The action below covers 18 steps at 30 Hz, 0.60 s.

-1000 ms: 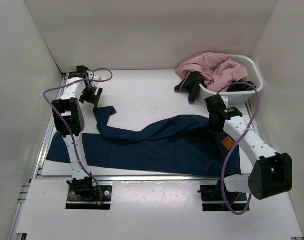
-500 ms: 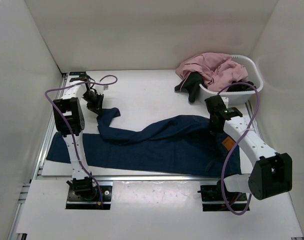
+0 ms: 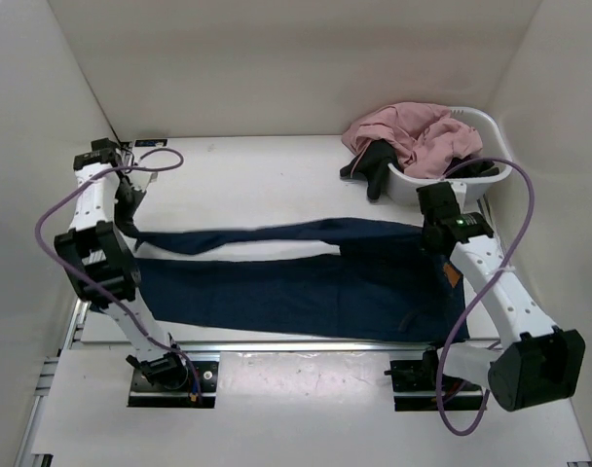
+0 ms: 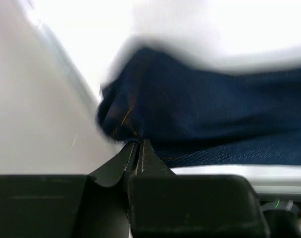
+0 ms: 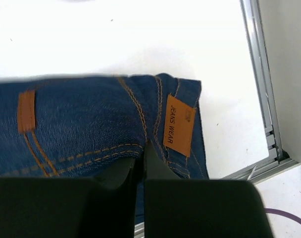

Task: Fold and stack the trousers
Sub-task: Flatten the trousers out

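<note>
The dark navy trousers (image 3: 296, 292) lie stretched across the table, one leg flat near the front and the other pulled into a narrow band towards the left wall. My left gripper (image 3: 130, 222) is shut on that leg's hem at the far left. In the left wrist view its jaws (image 4: 139, 145) pinch bunched denim (image 4: 215, 114) with orange stitching. My right gripper (image 3: 435, 243) is shut on the waistband at the right. The right wrist view shows its jaws (image 5: 143, 152) clamped on the denim (image 5: 81, 129) beside the orange patch (image 5: 179, 125).
A white basket (image 3: 499, 131) stands at the back right with a pink garment (image 3: 413, 131) spilling over it and a small black garment (image 3: 374, 165) hanging at its left. White walls close in on both sides. A metal rail (image 3: 296, 343) runs along the front edge.
My left gripper has shut on the leg's hem and pulled it left towards the wall, drawing the crumpled leg out straight. The right arm has shifted slightly right, still gripping the waistband.
</note>
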Motion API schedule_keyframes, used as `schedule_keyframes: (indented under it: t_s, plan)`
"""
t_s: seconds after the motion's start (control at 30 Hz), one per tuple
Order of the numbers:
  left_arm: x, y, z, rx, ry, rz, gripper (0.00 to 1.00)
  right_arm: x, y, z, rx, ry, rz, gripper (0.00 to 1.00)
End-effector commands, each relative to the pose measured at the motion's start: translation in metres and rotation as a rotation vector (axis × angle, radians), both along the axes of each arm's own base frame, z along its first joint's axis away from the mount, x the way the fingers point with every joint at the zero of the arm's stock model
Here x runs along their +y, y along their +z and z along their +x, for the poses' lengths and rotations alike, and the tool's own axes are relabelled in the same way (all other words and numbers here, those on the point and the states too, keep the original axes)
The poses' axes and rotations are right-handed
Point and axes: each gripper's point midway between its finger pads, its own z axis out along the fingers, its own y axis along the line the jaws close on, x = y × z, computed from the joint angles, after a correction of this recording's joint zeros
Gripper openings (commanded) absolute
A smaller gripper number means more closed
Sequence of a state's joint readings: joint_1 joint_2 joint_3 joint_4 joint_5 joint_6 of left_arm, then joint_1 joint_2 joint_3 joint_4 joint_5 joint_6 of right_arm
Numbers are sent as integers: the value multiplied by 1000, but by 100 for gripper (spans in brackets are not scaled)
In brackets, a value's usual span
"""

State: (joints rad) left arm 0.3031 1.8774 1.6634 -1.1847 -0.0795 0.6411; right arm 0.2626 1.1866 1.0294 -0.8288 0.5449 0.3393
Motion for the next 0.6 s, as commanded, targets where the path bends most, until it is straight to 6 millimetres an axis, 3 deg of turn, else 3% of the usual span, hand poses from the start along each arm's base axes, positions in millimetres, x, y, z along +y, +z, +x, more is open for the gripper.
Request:
schedule_keyframes:
  t_s: [0.0,0.1,0.2,0.27,0.43,0.47,0.5,0.57]
  plan:
    - [8,15,-49,186,-96,131,14,-19,34,2,-102,-57,-26,0]
    - [16,10,-73,276,-131,190,14,-25,37,-3,-111,-59,-28,0]
    - [16,-1,-66,299,-136,169,14,-25,33,-4,-116,-45,7,0]
    - [3,-10,-47,278,-167,113,18,-20,29,-2,-116,-20,28,0]
    - [-17,-49,22,237,-168,1,32,-3,14,12,-104,31,99,0]
    - [-14,-45,46,164,-121,16,42,1,8,17,-92,29,116,0]
    - [-10,-60,55,175,-95,24,44,3,4,18,-78,34,123,0]
    - [-6,-49,75,103,-49,45,47,5,-1,18,-59,32,134,0]
